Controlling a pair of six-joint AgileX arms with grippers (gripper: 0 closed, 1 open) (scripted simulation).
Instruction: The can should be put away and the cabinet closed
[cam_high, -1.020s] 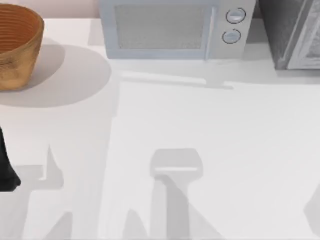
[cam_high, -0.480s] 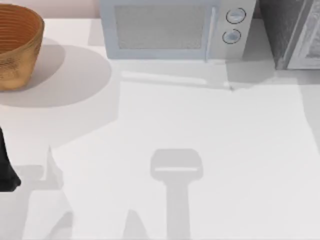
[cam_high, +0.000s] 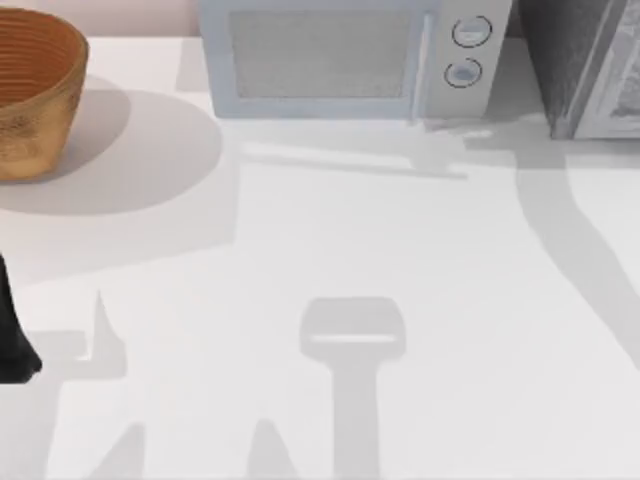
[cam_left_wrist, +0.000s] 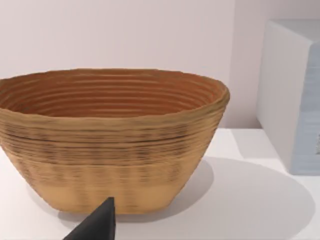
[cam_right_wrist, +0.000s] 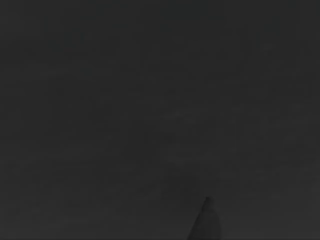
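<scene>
Cabinet (cam_high: 585, 70) stood just right of the microwave (cam_high: 345, 60), at the back right corner of the tabletop (cam_high: 400, 250). Grey speckled body, with a lighter panel on the side farthest from the microwave. Could not tell if its door was shut or ajar. The can's place could not be told.

The microwave was at the back centre of the tabletop, door shut, with two round knobs (cam_high: 465, 50) stacked at its right end. A woven brown basket (cam_high: 35, 95) sat well left of the microwave, upright and resting on the tabletop, casting a round shadow toward the microwave. The left wrist view faced this basket close up, looking into its ribbed inside, with the pale side wall of the microwave beside it.

The left end effector (cam_high: 12, 335) was dark and low, far left of the microwave and well in front of it, nearer than the basket, at the tabletop's left edge. Whether it was spread or pressed together could not be told, and it touched nothing.

The right wrist view was dark. The right end effector's state could not be told.

A long grey shadow (cam_high: 560, 230) ran across the tabletop from the right edge up to the foot of the cabinet, ending beside the microwave's right corner. A blocky shadow (cam_high: 352, 335) lay in front of the microwave, mid-tabletop.
</scene>
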